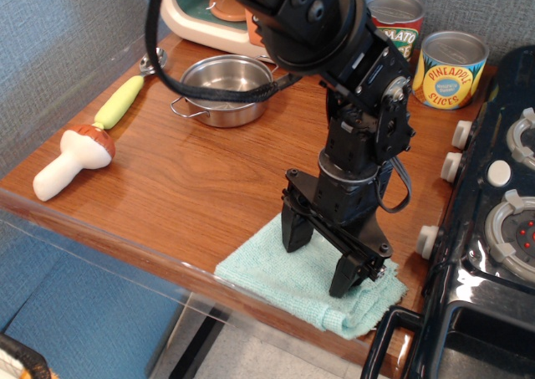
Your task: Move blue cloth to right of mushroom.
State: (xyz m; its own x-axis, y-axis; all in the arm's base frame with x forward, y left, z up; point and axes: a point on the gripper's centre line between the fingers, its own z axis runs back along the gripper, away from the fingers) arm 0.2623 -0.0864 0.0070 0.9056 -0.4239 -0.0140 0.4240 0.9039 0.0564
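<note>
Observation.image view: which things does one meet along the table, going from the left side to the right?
mushroom → spoon → steel pot → blue cloth with the open pincer over it → pineapple can

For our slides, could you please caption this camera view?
Open gripper lowered onto blue cloth; mushroom far left.

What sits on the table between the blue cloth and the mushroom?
Nothing: in the only view, bare wood tabletop runs from the blue cloth to the mushroom. The pot and spoon lie farther back.
</note>
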